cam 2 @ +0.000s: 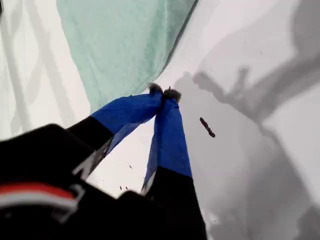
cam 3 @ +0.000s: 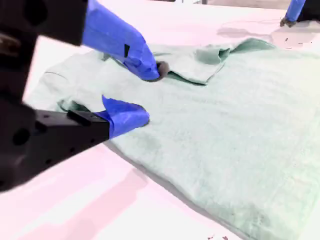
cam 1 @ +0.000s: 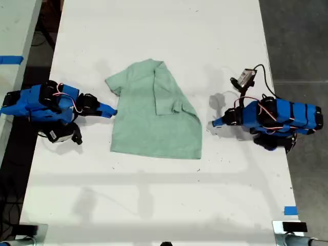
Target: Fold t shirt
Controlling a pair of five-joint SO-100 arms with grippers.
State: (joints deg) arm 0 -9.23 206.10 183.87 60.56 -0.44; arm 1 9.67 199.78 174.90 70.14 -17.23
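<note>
Closed tip to tip with nothing between them, our first gripper (cam 2: pixel 164 92) sits on the bare table (cam 1: pixel 154 195), just off the shirt's edge. Our second gripper (cam 3: pixel 150 94) has its jaws apart over the cloth, gripping nothing.

The t shirt (cam 1: pixel 148 123) lies flat at the middle of the table, between the two arms. Its side on the exterior view's right is folded in over the front, so that sleeve lies on the body and covers what is under it. We cannot clearly make out the neck opening in any view.

The first wrist view shows only a corner of the t shirt (cam 2: pixel 125 45), the rest being cut off; the gripper's black body fills the foreground. It also shows a dark speck (cam 2: pixel 206 127) on the table. The second wrist view is washed pink. It shows the folded flap's edge on the t shirt (cam 3: pixel 225 125) and our first gripper (cam 3: pixel 289 15) beyond the far edge.

The exterior view shows both arms at once: our first gripper (cam 1: pixel 215 123) on its right, near the shirt but apart from it, and our second gripper (cam 1: pixel 113 110) on its left, at the shirt's edge.

The shirt's long axis runs from the exterior view's top to its bottom. The neck end is toward the top and the hem toward the bottom.
</note>
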